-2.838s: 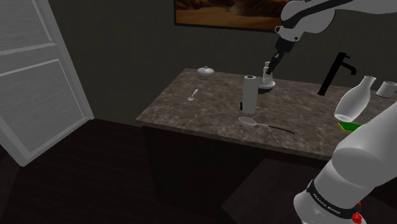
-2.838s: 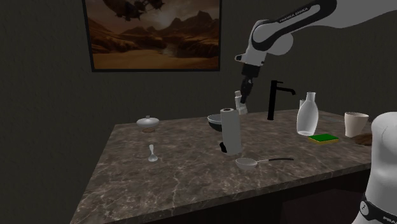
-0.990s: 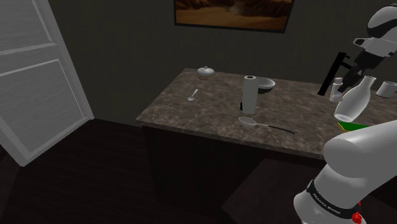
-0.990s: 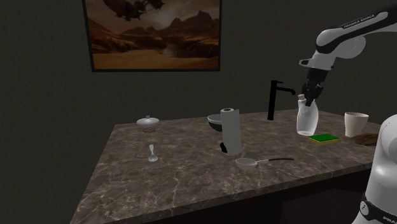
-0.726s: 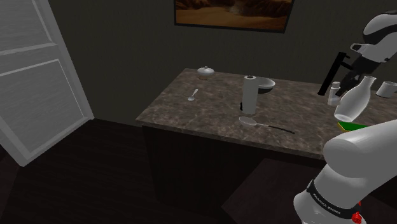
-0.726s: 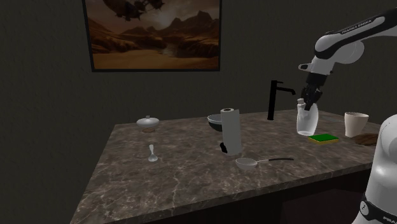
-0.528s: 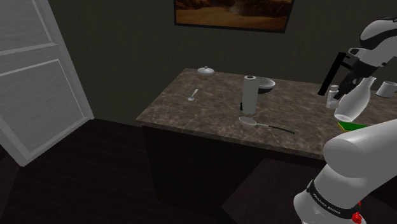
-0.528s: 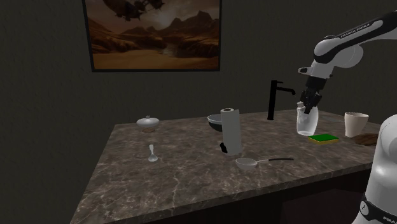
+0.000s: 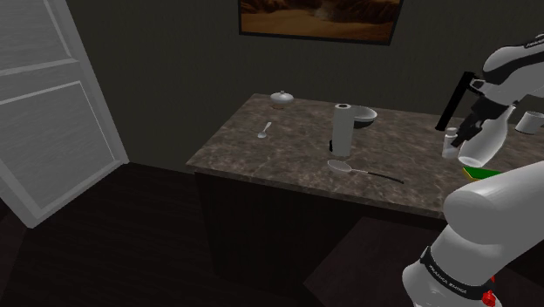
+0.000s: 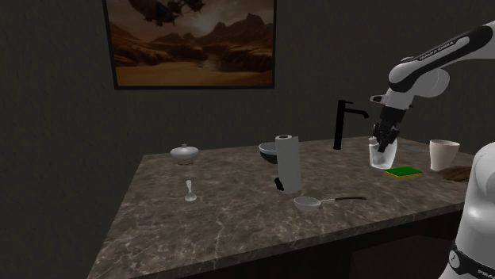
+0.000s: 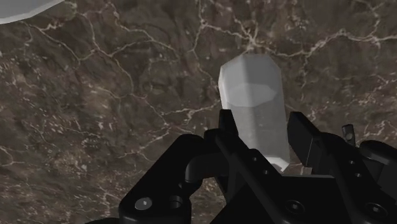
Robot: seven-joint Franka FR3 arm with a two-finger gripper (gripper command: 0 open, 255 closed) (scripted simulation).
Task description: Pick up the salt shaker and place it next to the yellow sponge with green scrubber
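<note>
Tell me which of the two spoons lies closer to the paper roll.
The large long-handled spoon, right beside the paper roll; the small spoon lies well apart from it.

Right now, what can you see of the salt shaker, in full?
The salt shaker is a pale grey-white, faceted, glassy-looking column, roughly upright, clasped on both sides by the black gripper. It sits low over the dark veined countertop; whether its base touches is unclear. It is beside the clear bottle, near the sponge.
</note>
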